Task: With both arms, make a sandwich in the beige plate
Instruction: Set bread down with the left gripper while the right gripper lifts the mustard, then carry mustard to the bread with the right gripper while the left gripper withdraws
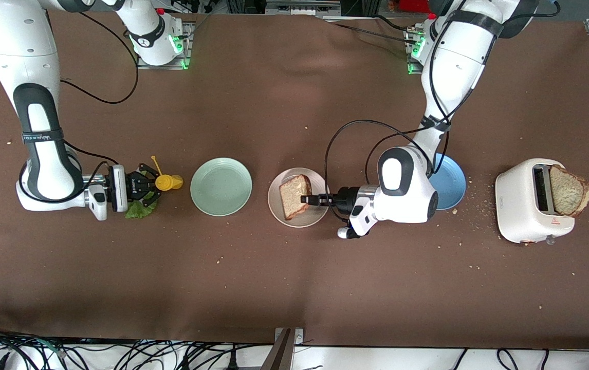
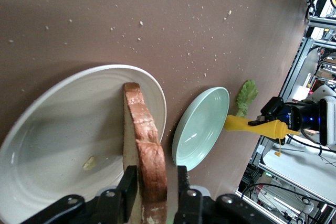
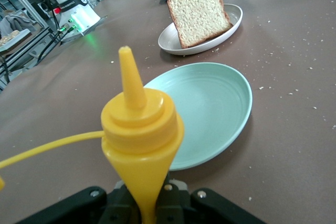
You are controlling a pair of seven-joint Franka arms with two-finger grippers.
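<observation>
The beige plate (image 1: 320,216) lies mid-table. A toasted bread slice (image 1: 294,194) leans in it, one edge on the plate. My left gripper (image 1: 306,199) is opening around that slice; in the left wrist view the slice (image 2: 147,150) stands edge-on between the gripper's (image 2: 156,171) fingers over the plate (image 2: 63,124). My right gripper (image 1: 151,188) is shut on a yellow squeeze bottle (image 1: 168,182), close-up in the right wrist view (image 3: 142,124), held just above the table. A green lettuce leaf (image 1: 140,209) lies on the table under the right gripper. No finished sandwich shows.
A mint-green plate (image 1: 221,186) lies between the bottle and the beige plate. A blue plate (image 1: 451,182) is partly hidden under the left arm. A white toaster (image 1: 526,203) holds another bread slice (image 1: 568,191) at the left arm's end. Crumbs dot the brown cloth.
</observation>
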